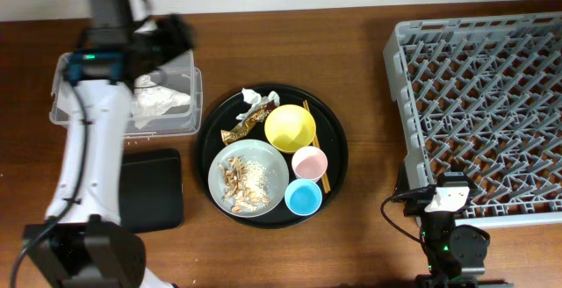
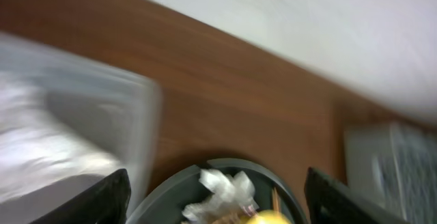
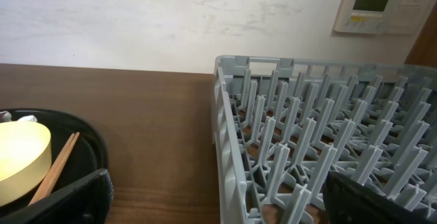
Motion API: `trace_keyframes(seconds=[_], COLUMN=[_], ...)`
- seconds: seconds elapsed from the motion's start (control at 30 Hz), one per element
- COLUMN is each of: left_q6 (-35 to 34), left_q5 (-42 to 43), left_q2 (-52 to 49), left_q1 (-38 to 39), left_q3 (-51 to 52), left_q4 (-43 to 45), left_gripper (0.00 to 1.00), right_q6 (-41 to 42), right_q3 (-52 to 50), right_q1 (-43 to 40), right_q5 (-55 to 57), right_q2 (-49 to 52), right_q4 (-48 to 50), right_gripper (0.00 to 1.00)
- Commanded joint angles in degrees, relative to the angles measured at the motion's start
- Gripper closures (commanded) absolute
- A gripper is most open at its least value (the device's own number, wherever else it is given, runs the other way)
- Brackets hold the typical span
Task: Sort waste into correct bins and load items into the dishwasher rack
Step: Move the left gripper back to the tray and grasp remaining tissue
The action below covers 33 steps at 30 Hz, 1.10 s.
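**Operator:** State of the left tool (image 1: 169,40)?

**Technician:** Fingers apart, nothing between them. It hangs over the far right part of the clear tub (image 1: 180,128). The left wrist view is blurred, and the tub wall shows there only as a grey smear.

**Operator:** Tub contents?

**Technician:** Crumpled white material (image 1: 162,102). The left arm covers the tub's left part, so anything there cannot be told.

**Operator:** Right tool (image 3: 218,207)?

**Technician:** Fingers wide apart, nothing held. It is well above the tabletop (image 1: 351,42), over the near left corner of the dishwasher rack (image 1: 479,104). The overhead view cuts the rack off at its right edge.

**Operator:** Locate the other items.

**Technician:** All are on the round black tray (image 1: 338,139).
- The crumpled wrapper (image 1: 256,105) lies at the far rim.
- The yellow bowl (image 1: 291,127) is just beside the wrapper.
- The pink cup (image 1: 309,162) and light-blue cup (image 1: 303,197) stand nearer.
- The grey plate (image 1: 268,158) carries the tan scraps (image 1: 235,181).
- The chopsticks (image 3: 58,162) run just beside the bowl and pink cup.

The flat black tray (image 1: 154,191) sits on the near side of the tub. The arm hides its left edge.
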State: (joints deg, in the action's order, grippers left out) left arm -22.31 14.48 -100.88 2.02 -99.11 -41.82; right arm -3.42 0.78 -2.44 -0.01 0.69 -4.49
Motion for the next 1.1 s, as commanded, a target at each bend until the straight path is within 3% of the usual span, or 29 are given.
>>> trace_keyframes(seconds=[0.0,0.1,0.33,0.57,0.77,0.8,0.83,0.9,1.07], left_q6=[17.44,18.71,14.10,12.74,4.02,0.96,-2.03,-8.50,-9.86], left_q5=[-1.07,-12.59,-23.39,-23.80,-24.41,-24.39,-24.39,-23.56,-20.00], left_q2=[0.90,-1.86,-11.52,-18.75,-22.32,-22.34,-22.43,-23.10,-25.55], left_q1=[9.68,16.35,21.18,21.16,19.63,19.28,19.10,18.73,18.97], left_q3=[-0.04,-0.04,-0.04,-0.04,-0.02,-0.02,-0.02,-0.02,-0.02], left_q4=[-0.68,-0.83,0.72,2.27,2.29,1.95,1.68,1.84,2.82], left_gripper=[0.16,0.14,0.07,0.07,0.08,0.11,0.20,0.22,0.23], right_q6=[-0.22,-0.22,-0.22,-0.22,-0.22,-0.22,-0.22,-0.22,-0.22], right_q3=[-0.46,-0.46,-0.46,-0.46,-0.46,-0.46,-0.46,-0.46,-0.46], right_q1=[-0.26,-0.26,-0.26,-0.26,-0.26,-0.26,-0.26,-0.26,-0.26], right_q5=[0.31,0.31,0.31,0.31,0.31,0.31,0.31,0.31,0.31], right_q2=[-0.33,-0.33,-0.33,-0.33,-0.33,-0.33,-0.33,-0.33,-0.33], right_q4=[-0.15,-0.15,-0.15,-0.17,-0.15,-0.15,-0.17,-0.17,-0.15], right_gripper=[0.01,0.01,0.01,0.01,0.01,0.01,0.01,0.01,0.01])
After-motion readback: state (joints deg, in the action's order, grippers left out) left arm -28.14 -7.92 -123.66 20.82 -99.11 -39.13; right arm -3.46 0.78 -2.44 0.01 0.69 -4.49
